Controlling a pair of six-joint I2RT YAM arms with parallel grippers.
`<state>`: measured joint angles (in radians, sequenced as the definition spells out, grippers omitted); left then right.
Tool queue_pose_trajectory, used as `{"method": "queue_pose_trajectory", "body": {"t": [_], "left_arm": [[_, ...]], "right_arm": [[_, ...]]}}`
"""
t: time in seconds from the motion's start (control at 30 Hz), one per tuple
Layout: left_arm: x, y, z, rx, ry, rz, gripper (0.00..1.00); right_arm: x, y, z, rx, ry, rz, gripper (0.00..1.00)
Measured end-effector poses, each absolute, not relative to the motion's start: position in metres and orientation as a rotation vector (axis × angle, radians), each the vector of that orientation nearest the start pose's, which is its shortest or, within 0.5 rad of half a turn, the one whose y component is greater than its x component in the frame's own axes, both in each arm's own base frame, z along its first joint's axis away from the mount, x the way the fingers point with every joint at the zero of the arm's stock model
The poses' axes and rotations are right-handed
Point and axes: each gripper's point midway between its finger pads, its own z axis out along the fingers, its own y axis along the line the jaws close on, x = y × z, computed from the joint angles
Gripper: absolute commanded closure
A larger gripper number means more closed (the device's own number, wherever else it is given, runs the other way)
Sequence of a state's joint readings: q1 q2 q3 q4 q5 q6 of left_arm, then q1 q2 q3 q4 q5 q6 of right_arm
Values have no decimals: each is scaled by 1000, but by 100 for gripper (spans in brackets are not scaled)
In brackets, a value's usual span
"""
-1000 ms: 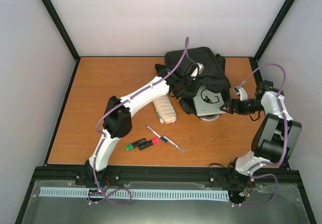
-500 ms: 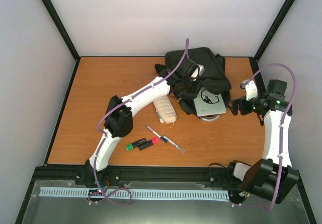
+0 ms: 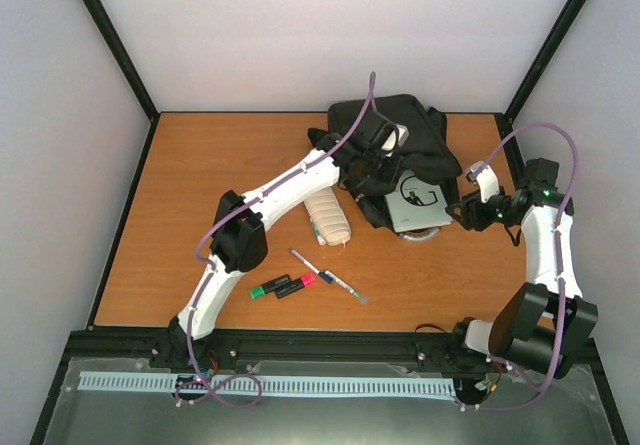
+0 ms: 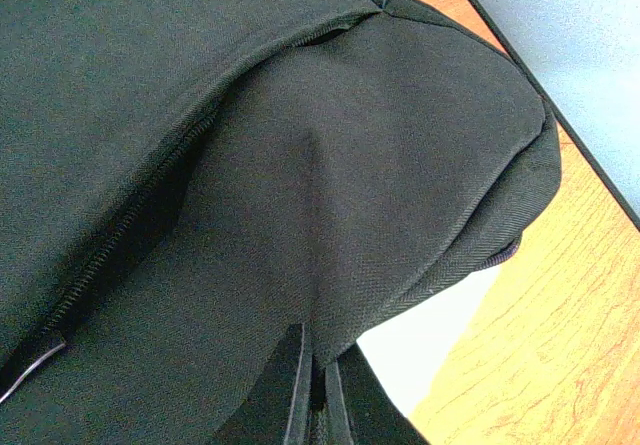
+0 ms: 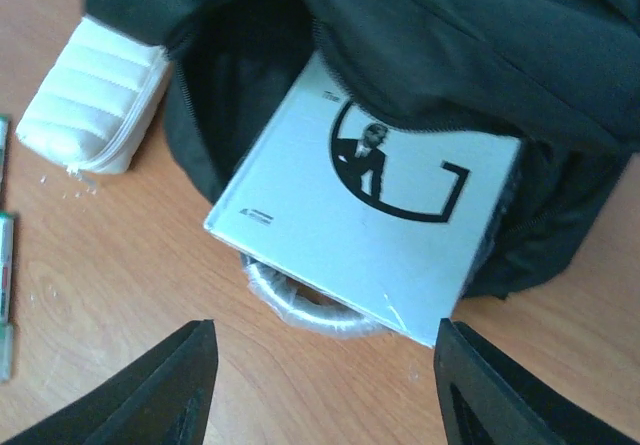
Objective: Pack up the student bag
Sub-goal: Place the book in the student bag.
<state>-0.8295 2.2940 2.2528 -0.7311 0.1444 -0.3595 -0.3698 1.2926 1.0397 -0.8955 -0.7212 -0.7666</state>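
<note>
student bag (image 3: 400, 140): left gripper (image 4: 312, 380) pinches its flap, hold it high; right gripper (image 5: 325, 395), splayed before the bag mouth, should push book (image 5: 350, 215) squarely inward.

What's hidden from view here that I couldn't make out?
Right wrist view: the black fabric backpack covers the far end of the white square book.
Same view: the book hides most of a clear round object, unidentifiable.
Left wrist view: the frame edge crops the left end effector.
</note>
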Motion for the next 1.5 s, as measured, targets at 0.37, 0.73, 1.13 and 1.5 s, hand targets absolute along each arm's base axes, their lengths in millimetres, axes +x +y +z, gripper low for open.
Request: {"method": "queue_pose_trajectory", "body": {"t": [0.37, 0.73, 1.13, 1.5], "left_arm": [[395, -473, 183, 613, 2414, -763, 99], [387, -470, 158, 598, 2456, -775, 99], [392, -474, 182, 586, 2408, -803, 99], [388, -471, 187, 604, 2416, -790, 99]], "right_arm": [[270, 25, 176, -891, 2151, 371, 47], [251, 18, 161, -981, 2168, 166, 54], [260, 16, 118, -1240, 2191, -28, 53], [279, 24, 110, -1453, 2056, -194, 40]]}}
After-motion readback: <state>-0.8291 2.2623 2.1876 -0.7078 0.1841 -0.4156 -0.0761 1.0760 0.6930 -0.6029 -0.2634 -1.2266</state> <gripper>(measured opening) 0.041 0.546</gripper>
